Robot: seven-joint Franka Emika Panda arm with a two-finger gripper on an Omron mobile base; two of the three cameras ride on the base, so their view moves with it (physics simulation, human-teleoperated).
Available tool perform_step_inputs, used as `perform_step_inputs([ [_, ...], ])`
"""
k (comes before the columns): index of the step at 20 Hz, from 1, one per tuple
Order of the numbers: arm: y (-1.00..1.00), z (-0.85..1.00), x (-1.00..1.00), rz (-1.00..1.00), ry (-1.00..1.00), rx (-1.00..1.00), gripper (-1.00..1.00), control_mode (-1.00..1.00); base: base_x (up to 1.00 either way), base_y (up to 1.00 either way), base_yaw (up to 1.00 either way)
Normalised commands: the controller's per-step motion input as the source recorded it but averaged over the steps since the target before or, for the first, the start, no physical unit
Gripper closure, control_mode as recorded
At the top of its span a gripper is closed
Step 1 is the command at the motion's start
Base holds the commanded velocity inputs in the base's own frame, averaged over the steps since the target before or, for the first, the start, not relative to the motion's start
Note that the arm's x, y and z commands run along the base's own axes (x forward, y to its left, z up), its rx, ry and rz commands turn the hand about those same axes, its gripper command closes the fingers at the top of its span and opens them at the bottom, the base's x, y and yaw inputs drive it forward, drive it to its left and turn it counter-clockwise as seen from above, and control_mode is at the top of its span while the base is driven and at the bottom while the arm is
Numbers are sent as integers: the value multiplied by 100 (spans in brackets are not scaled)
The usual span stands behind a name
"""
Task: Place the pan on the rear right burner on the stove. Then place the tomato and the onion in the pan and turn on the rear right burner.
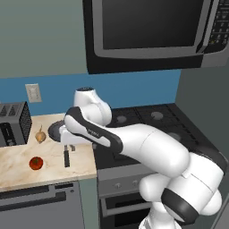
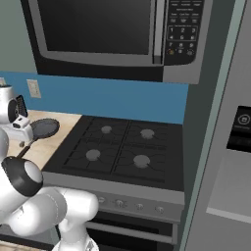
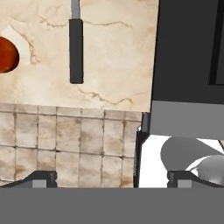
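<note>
Closest to the hand camera, our gripper [image 3: 112, 177] shows its two dark fingertips spread wide apart with nothing between them, so we read it as open and holding nothing. Straight ahead of the fingertips in that view lies the pan's black handle [image 3: 76, 50], resting on the marbled counter [image 3: 109, 57] and apart from both fingers. Off to the left of the handle sits the tomato [image 3: 8, 54], partly cut by the frame edge. To the right of the fingertips runs the dark side of the stove [image 3: 183, 57].

From the left base view we see our gripper [image 1: 67, 136] hanging over the counter [image 1: 18, 163], just above the pan [image 1: 57, 129], whose handle [image 1: 66, 158] points toward the counter's front edge. The onion [image 1: 40, 136] rests just beside the pan on the side away from the stove, and the tomato [image 1: 36, 163] lies nearer the counter front, off to the side of the handle. A toaster [image 1: 13, 123] stands farther out on that same side.

From the right base view the pan [image 2: 43, 128] sits on the counter beside the stove [image 2: 117, 147], and the rear right burner [image 2: 147, 133] is bare, well apart from our gripper. A microwave [image 2: 112, 34] hangs above the stove.
</note>
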Motion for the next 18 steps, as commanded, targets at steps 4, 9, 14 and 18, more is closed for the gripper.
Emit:
perform_step_inputs([
  [4,9,-19,4,0,0,0,-100,-100,0,0,0],
  [9,12,-18,0,0,0,0,-100,-100,0,0,0],
  [14,11,-14,3,0,0,0,-100,-100,0,0,0],
  [18,6,-10,10,-1,0,-1,-100,-100,0,0,0],
])
